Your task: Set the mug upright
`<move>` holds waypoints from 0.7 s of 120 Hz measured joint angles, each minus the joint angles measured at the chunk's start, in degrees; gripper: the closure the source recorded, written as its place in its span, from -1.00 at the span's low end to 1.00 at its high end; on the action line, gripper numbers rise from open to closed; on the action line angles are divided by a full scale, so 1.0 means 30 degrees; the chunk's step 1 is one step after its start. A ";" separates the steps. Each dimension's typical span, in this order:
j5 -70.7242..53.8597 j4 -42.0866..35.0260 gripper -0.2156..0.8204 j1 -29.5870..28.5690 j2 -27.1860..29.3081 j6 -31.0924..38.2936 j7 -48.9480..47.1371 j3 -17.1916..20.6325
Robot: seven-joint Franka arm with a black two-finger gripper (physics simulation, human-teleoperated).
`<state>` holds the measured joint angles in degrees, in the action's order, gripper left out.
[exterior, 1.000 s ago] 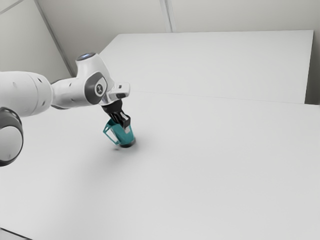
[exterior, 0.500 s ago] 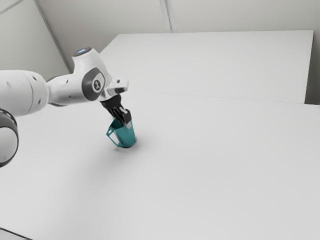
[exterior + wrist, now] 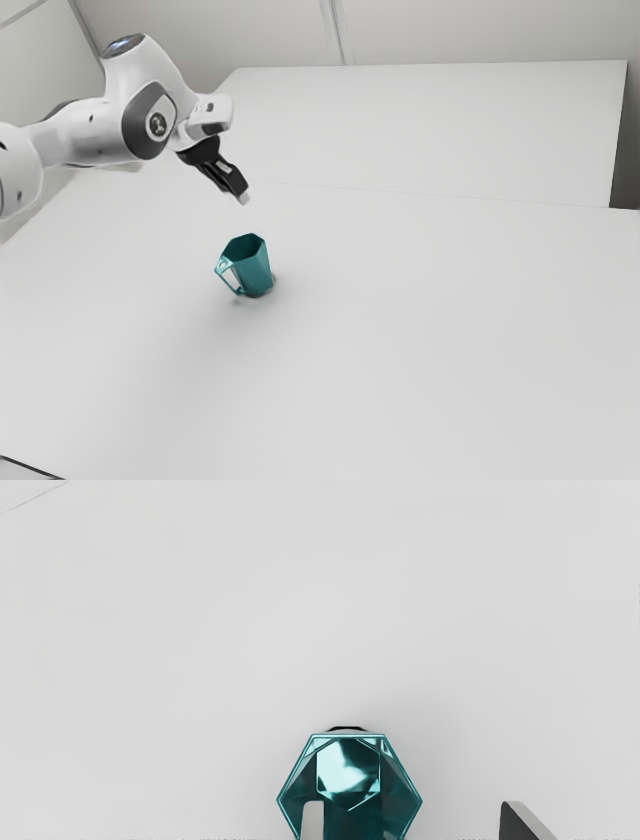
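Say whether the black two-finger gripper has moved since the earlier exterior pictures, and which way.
Yes: in the exterior view, the gripper has risen toward the thin grey line across the white table.

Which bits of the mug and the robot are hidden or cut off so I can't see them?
Floor inside the mug: exterior view, hidden by the mug's near wall.
Part of the mug's inside: wrist view, behind one finger.
Part of the mug's rim: wrist view, cut off by the bottom edge.
Base of the arm: exterior view, cut off by the left edge.
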<state>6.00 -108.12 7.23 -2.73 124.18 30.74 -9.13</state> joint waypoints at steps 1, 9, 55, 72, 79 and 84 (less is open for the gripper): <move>-0.0099 0.0099 -0.07 -0.0007 0.0065 -0.0068 -0.0014 0.0008; -0.0870 0.0857 -0.18 -0.0027 0.0459 -0.0679 -0.0154 0.0041; -0.3973 0.2965 -0.48 0.0190 0.2045 -0.3872 -0.1610 0.0015; -0.4658 0.4105 -0.51 0.0336 0.2162 -0.5315 -0.2455 -0.0009; -0.4834 0.4376 -0.52 0.0401 0.2198 -0.5852 -0.2781 -0.0063; -0.4920 0.4480 -0.52 0.0425 0.2219 -0.6156 -0.2995 -0.0124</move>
<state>-8.76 -94.68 8.51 3.93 105.71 21.75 -9.50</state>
